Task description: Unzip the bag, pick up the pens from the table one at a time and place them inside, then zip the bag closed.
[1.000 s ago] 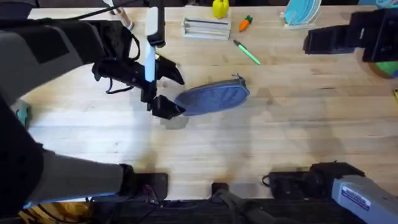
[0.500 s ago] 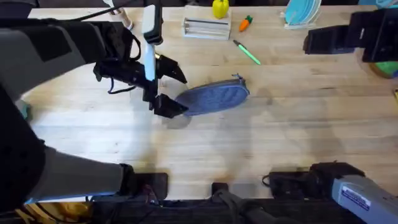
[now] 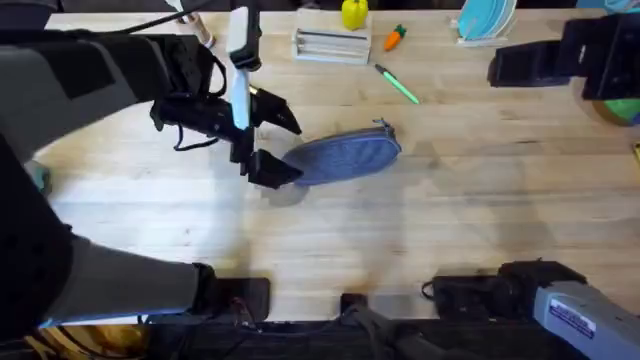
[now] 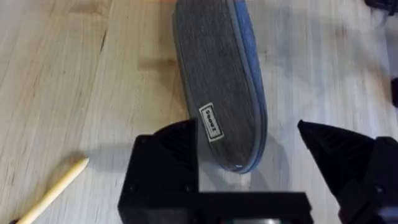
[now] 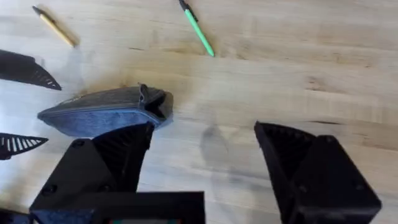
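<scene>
Centre of the overhead frame: the blue-grey pouch (image 3: 343, 155) lies open at its right end on the wooden table (image 3: 450, 220). The left gripper (image 3: 283, 146), jaws apart, is at its left end. Right gripper (image 5: 205, 162) waits open. Green pen (image 3: 398, 84) lies upper right.

The bag (image 3: 342, 156) is blue-grey with a fine denim-like weave, a paler blue zipper edge and a small white label printed in dark letters. One pen (image 5: 198, 30) is bright green with a dark tip, the other pen (image 5: 55, 27) yellow-orange with a dark tip. The tabletop (image 3: 470, 210) is light wood with plank grain. Both grippers' fingers (image 4: 169, 149) are black.
</scene>
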Controlling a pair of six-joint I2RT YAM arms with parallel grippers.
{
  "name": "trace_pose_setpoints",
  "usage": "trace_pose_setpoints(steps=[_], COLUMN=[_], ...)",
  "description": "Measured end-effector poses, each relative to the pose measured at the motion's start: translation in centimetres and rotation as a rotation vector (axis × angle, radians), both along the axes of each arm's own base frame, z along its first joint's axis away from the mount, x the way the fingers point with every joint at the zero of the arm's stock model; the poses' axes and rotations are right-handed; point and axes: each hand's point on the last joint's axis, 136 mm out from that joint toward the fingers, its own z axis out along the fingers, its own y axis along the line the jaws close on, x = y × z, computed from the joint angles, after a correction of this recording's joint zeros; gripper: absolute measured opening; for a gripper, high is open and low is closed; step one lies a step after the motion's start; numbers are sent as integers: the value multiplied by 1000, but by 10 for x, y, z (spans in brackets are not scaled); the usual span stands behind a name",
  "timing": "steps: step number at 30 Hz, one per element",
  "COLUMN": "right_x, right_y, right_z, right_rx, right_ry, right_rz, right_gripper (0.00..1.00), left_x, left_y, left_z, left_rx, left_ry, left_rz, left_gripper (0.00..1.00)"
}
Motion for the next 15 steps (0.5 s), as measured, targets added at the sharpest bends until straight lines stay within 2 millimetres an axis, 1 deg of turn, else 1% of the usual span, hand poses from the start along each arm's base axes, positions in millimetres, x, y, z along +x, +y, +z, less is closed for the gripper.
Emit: trace_pose_setpoints(steps=[5, 9, 11, 12, 13, 15], right_x=[0, 0, 0, 0, 0, 0], right_y=[0, 0, 0, 0, 0, 0], right_z=[0, 0, 0, 0, 0, 0], right_rx=[0, 0, 0, 0, 0, 0], right_ry=[0, 0, 0, 0, 0, 0], right_rz=[0, 0, 0, 0, 0, 0], right_gripper=[997, 997, 997, 996, 997, 997], left_x=[0, 0, 0, 1, 1, 1], left_y=[0, 2, 3, 3, 3, 3], left_z=[-1, -3, -4, -4, -4, -4], left_rx=[4, 20, 26, 30, 31, 32], left_ry=[0, 0, -1, -5, -4, -5], left_rz=[0, -1, -1, -1, -1, -1], left_gripper=[932, 889, 848, 653, 533, 253])
